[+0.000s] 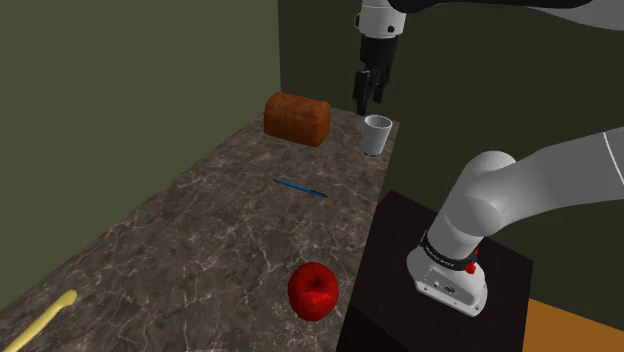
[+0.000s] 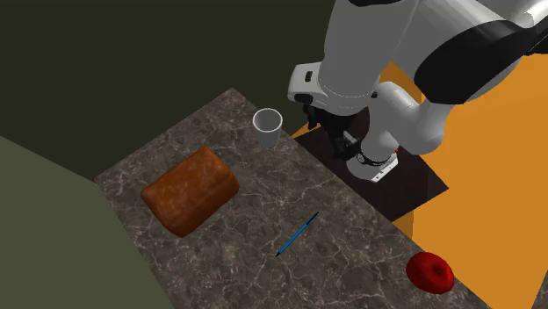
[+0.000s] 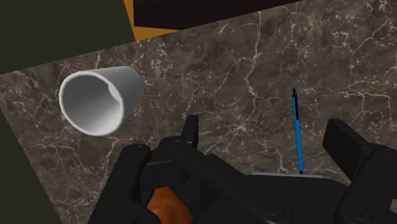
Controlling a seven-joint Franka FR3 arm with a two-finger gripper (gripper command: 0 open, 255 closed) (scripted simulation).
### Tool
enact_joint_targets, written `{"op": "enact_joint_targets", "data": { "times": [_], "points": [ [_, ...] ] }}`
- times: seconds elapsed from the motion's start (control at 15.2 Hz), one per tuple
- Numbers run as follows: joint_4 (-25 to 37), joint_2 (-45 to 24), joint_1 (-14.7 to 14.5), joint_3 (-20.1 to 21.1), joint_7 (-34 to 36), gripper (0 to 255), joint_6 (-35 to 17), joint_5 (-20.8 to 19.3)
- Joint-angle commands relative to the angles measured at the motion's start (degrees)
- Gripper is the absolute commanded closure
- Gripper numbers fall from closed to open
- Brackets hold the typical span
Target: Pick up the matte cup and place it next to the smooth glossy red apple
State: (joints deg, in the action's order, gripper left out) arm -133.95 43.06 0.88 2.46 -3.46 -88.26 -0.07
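A plain grey-white cup (image 1: 376, 134) stands upright with its mouth open at the far corner of the dark marble counter (image 1: 200, 240), close to the edge by the stand. It also shows as the cup (image 2: 267, 127) and the cup (image 3: 98, 98). My black gripper (image 1: 368, 100) hangs above the counter, just above and a little to the shoulder view's left of the cup, apart from it. The gripper (image 3: 267, 143) is open, its fingers wide with nothing between them; from across the counter the gripper (image 2: 323, 123) hangs beside the cup. A glossy red apple (image 1: 313, 291) lies at the near edge of the counter, the apple (image 2: 429, 272) far from the cup.
A brown bread loaf (image 1: 297, 118) sits at the back, to the shoulder view's left of the cup. A blue pen (image 1: 300, 187) lies mid-counter, between cup and apple. A yellow banana (image 1: 40, 322) lies at the near left. The dark stand (image 1: 440, 280) adjoins the counter's right edge. Dark green walls close off the far side.
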Motion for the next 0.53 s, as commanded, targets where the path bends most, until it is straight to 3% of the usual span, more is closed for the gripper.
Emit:
{"op": "enact_joint_targets", "data": {
  "times": [0.0,0.46],
  "points": [
    [0.0,0.0,0.0,0.0,0.0,0,0.0,0.0],
    [-8.33,-0.77,2.13,-6.46,-9.24,0,-10.93,-6.46]
  ]
}}
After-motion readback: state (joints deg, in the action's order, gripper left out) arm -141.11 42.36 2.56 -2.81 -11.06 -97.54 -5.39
